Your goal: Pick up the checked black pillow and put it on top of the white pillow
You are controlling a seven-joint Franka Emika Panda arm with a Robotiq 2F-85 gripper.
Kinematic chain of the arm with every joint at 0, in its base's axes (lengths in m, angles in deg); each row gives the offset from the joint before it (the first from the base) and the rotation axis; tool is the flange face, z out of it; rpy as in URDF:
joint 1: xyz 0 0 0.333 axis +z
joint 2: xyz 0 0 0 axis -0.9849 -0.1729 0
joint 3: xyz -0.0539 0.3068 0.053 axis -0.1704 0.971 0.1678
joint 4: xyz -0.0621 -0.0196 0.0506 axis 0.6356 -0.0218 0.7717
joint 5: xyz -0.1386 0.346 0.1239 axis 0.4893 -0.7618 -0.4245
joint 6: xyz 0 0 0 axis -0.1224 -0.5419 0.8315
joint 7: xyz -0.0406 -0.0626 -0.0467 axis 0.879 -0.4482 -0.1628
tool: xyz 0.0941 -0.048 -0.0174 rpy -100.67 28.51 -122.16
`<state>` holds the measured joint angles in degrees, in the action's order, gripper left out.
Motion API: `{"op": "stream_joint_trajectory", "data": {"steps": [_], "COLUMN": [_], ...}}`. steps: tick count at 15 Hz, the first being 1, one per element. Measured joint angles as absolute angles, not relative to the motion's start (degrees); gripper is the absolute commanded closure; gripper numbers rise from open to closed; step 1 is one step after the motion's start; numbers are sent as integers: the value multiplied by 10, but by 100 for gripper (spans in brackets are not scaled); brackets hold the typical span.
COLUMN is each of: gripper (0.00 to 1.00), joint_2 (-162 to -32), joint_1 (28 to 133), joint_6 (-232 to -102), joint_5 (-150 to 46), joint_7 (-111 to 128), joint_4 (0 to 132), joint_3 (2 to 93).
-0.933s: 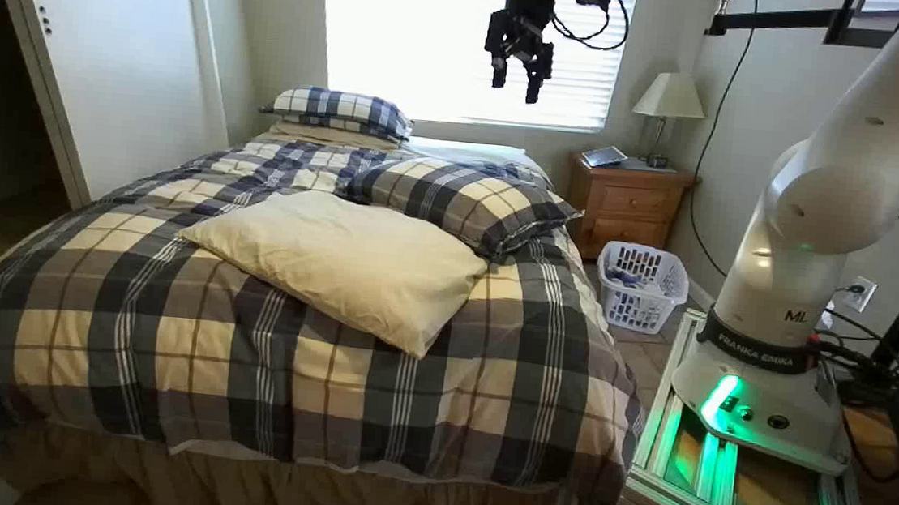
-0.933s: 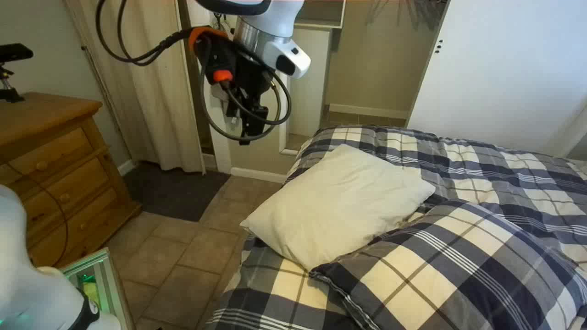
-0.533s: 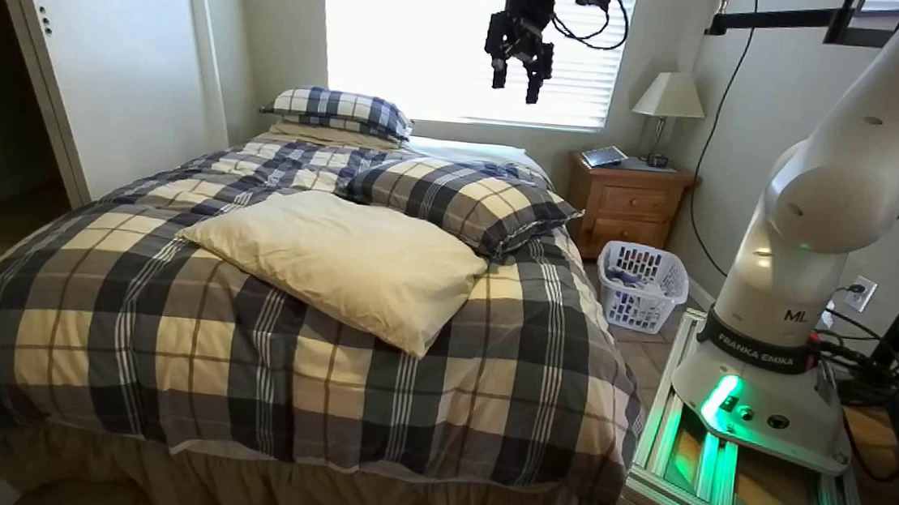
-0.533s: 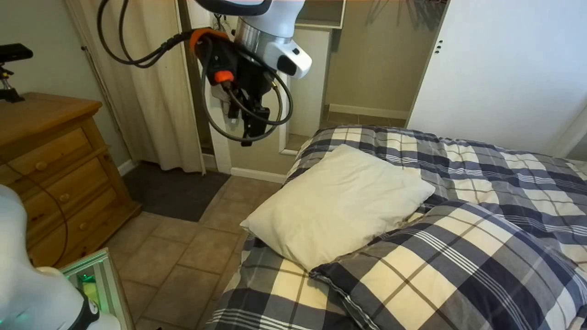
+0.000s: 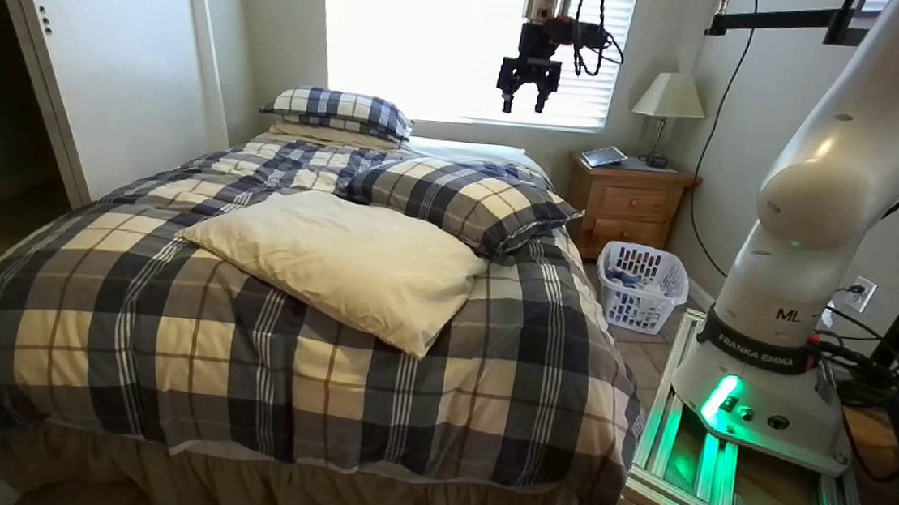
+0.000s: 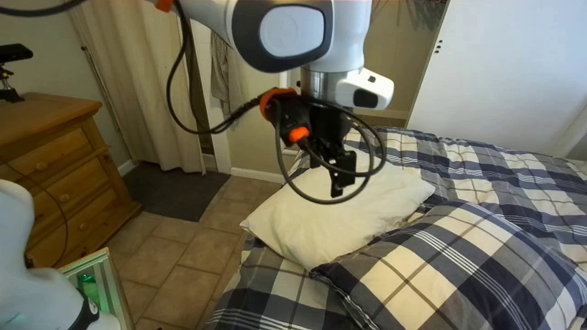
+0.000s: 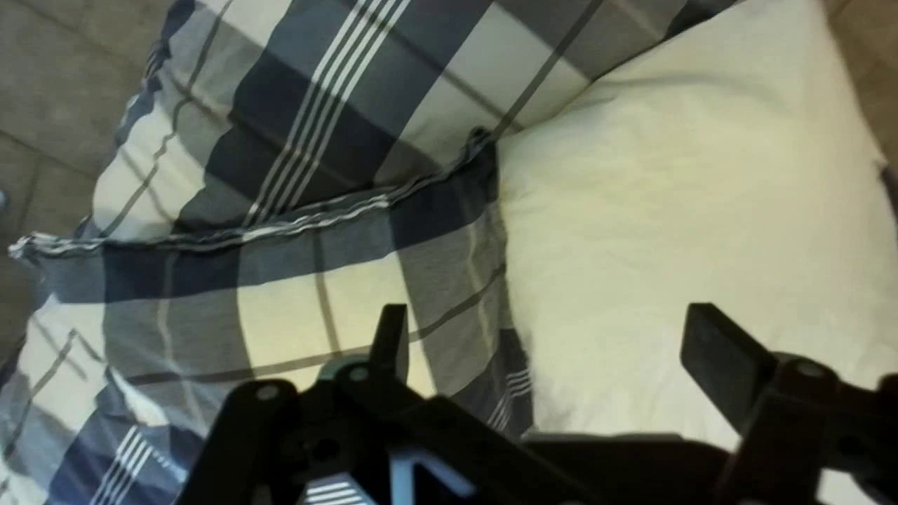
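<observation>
Low in frame, the black two-fingered gripper (image 7: 551, 344) stands wide, presumably to pinch the plump checked black cloth pillow (image 7: 280, 315).

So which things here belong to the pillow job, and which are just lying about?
Part of the job:
checked black pillow, to be picked up
white pillow, to go underneath
gripper, open, for the lifting

Just lying about:
paler plaid pillow
white basket
lamp
wooden dresser
</observation>
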<state>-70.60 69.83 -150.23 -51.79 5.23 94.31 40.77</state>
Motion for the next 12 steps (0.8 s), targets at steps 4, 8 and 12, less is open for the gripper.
{"op": "stream_joint_trajectory", "data": {"steps": [4, 8, 12], "gripper": [0, 0, 0], "joint_2": [-772, -865, -963], "joint_1": [681, 671, 660], "joint_6": [-1605, -1715, -1808], "joint_5": [-488, -466, -466], "joint_7": [47, 32, -15], "joint_4": [941, 910, 852], "joint_3": [390, 380, 377]}}
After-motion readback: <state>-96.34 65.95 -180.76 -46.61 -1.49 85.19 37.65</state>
